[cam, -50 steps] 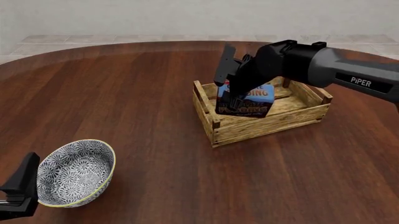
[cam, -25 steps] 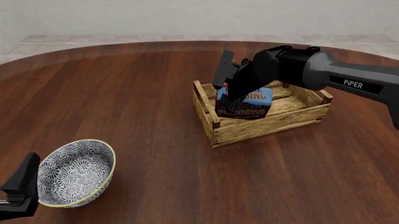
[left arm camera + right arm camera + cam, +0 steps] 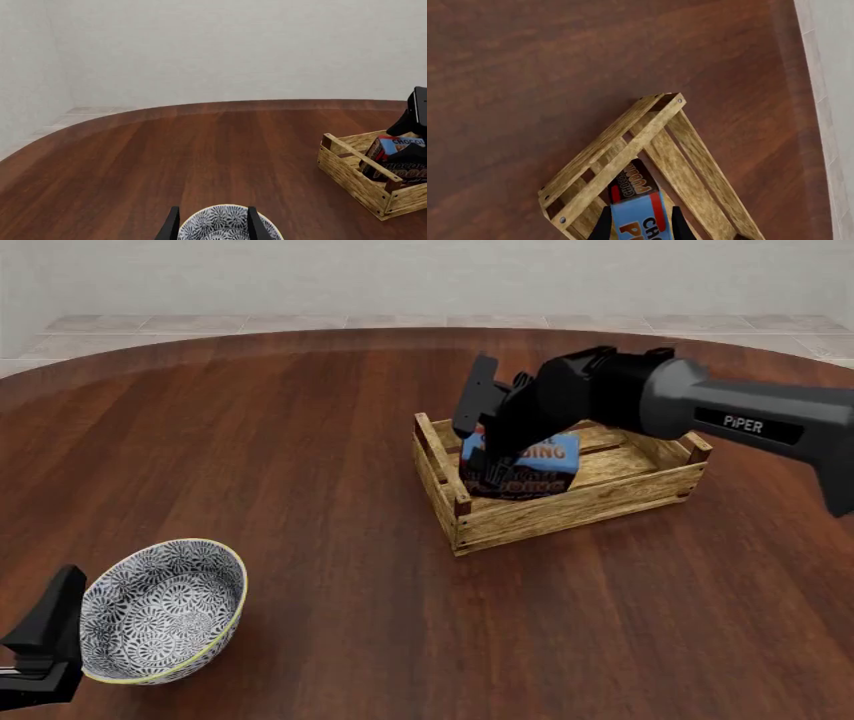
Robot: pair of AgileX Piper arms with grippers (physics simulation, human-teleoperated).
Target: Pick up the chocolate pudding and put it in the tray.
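The chocolate pudding [image 3: 545, 462], a small box with a blue top and a dark brown front, is tilted inside the tray [image 3: 574, 512], a light-brown slatted crate right of the table's centre. My right gripper [image 3: 491, 452] is shut on the pudding and reaches down into the tray's left part. In the right wrist view the pudding [image 3: 635, 207] sits between the fingers [image 3: 603, 226], over the tray [image 3: 627, 150]. My left gripper [image 3: 51, 638] is open and empty at the near left. The left wrist view shows the tray [image 3: 353, 176] and the pudding [image 3: 399, 159].
A grey-white patterned bowl [image 3: 163, 608] stands on the dark wooden table right next to my left gripper; in the left wrist view the bowl [image 3: 225, 226] lies just beyond the open fingers [image 3: 171, 227]. The table's far rim curves along the back.
My right gripper has moved down and slightly left with the pudding, so the box sits lower inside the tray. The left arm and the bowl have not moved.
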